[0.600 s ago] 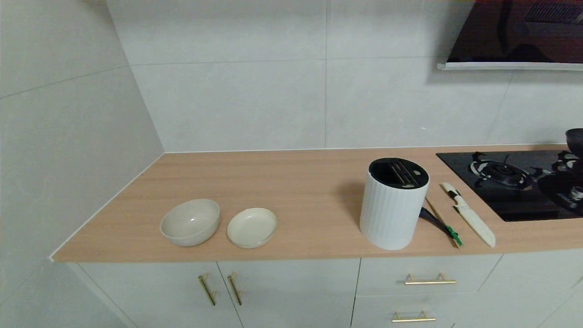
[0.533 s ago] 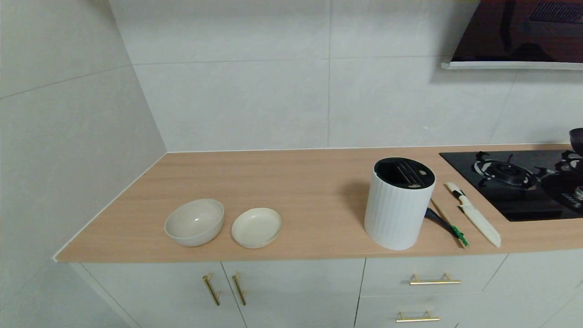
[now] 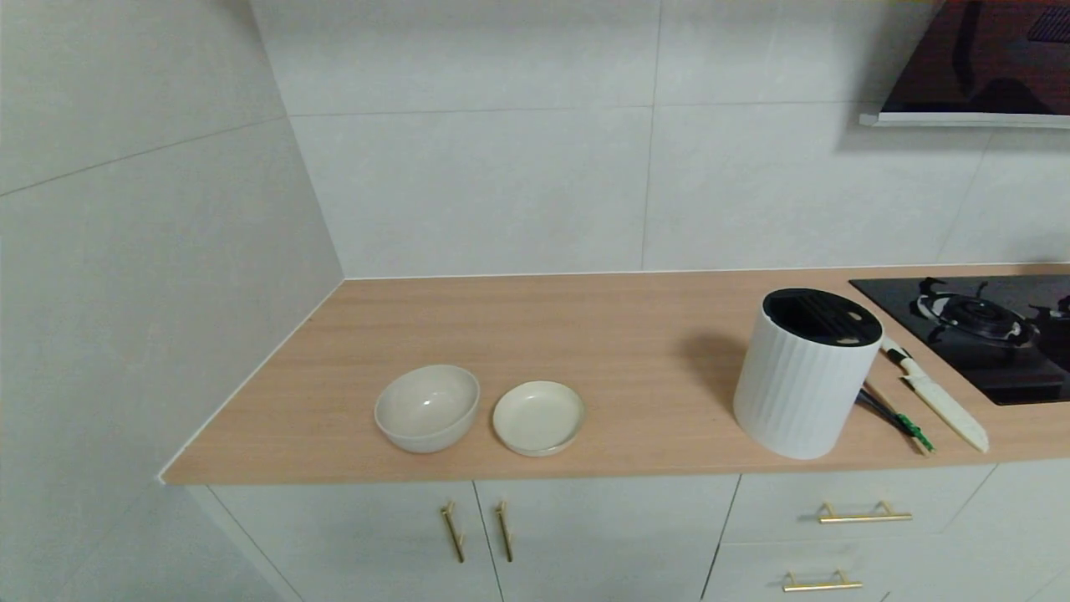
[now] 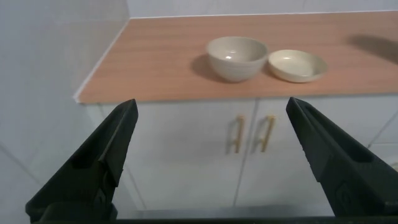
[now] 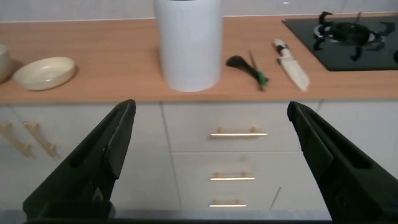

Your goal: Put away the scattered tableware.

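On the wooden countertop [image 3: 585, 334] a cream bowl [image 3: 427, 407] [image 4: 236, 57] sits beside a shallow cream plate [image 3: 537, 417] [image 4: 296, 65] [image 5: 44, 72]. Further right stands a white ribbed utensil holder [image 3: 804, 373] [image 5: 188, 42] with a black slotted top. Past it lie a dark spoon [image 3: 873, 405] [image 5: 239, 63], chopsticks with a green band [image 3: 907, 422] [image 5: 257, 70] and a white knife [image 3: 934, 405] [image 5: 290, 63]. My left gripper [image 4: 211, 118] hangs open in front of the cabinets, short of the bowl. My right gripper [image 5: 212, 118] hangs open before the drawers, below the holder.
A black gas hob [image 3: 978, 330] [image 5: 348, 40] takes up the counter's right end, under a range hood [image 3: 978, 67]. Tiled walls close off the back and the left corner. White cabinet doors [image 3: 476, 535] and drawers with gold handles [image 3: 865, 516] sit below the counter.
The head camera has swung left, so the whole scene has shifted right in the picture. Nothing on the counter has moved.
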